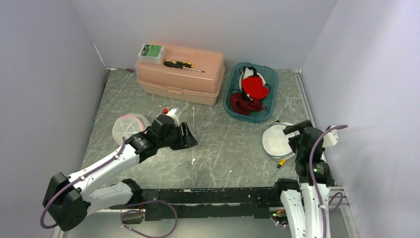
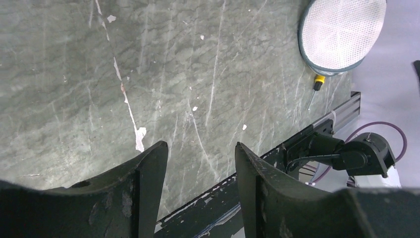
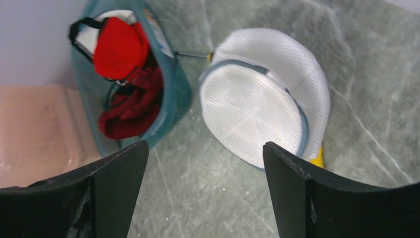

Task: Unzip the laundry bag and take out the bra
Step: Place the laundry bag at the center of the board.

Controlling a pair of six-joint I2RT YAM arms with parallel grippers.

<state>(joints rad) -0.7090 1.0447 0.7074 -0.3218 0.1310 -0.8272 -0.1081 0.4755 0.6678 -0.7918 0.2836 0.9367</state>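
Observation:
The laundry bag is a round white mesh pouch with a teal rim, lying at the right of the table. In the right wrist view the laundry bag lies just ahead of my right gripper, which is open and holds nothing. From above, the right gripper hovers at the bag's right edge. A red bra with black straps lies in the teal basket, also seen as the bra at the upper left of the right wrist view. My left gripper is open over bare table, left of centre; its left wrist view shows nothing between the fingers.
A pink toolbox at the back carries a screwdriver and a green box. A second mesh bag with a pink rim sits by the left arm. A yellow-handled screwdriver lies under the laundry bag.

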